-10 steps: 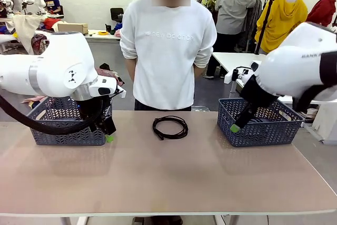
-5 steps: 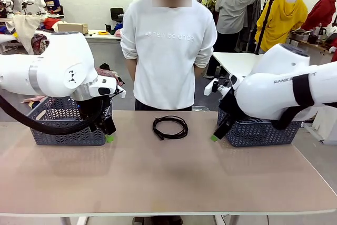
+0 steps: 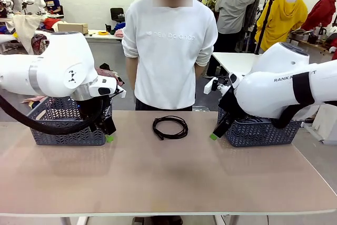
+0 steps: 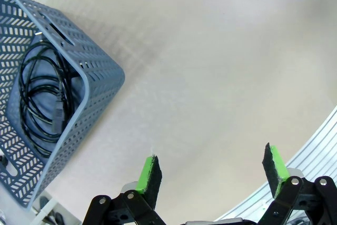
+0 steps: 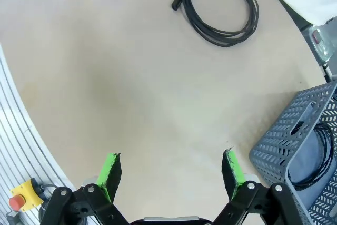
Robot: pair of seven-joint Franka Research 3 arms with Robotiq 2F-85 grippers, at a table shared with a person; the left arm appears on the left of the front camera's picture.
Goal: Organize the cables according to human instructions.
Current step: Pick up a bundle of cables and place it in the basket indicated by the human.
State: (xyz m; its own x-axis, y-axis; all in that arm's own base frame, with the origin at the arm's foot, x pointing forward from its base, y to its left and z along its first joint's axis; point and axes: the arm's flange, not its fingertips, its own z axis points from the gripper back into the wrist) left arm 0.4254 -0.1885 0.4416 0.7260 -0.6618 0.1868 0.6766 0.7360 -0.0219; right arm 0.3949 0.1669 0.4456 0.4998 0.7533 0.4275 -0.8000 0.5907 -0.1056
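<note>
One coiled black cable [image 3: 170, 127] lies on the table's far middle, in front of the person; the right wrist view shows this cable [image 5: 221, 8] at the top. Coiled black cables [image 4: 45, 96] lie inside the left basket [image 4: 92, 106], and another cable [image 5: 316, 156] shows inside the right basket [image 5: 295, 146]. My left gripper [image 3: 109, 136] hangs open just in front of the left basket [image 3: 68, 130], its fingers [image 4: 149, 175] apart over bare table. My right gripper [image 3: 214, 136] is open beside the right basket [image 3: 258, 130], right of the loose cable, with nothing between its fingers [image 5: 111, 171].
A person in a white sweatshirt [image 3: 169, 51] stands at the far edge with both hands behind the back. The table's near edge [image 5: 21, 146] has a metal rail, and a yellow box with a red button [image 5: 22, 196] sits below it.
My right arm has swung left and down from above the right basket to the table beside it, toward the loose cable. The left arm and the cable have not moved.
</note>
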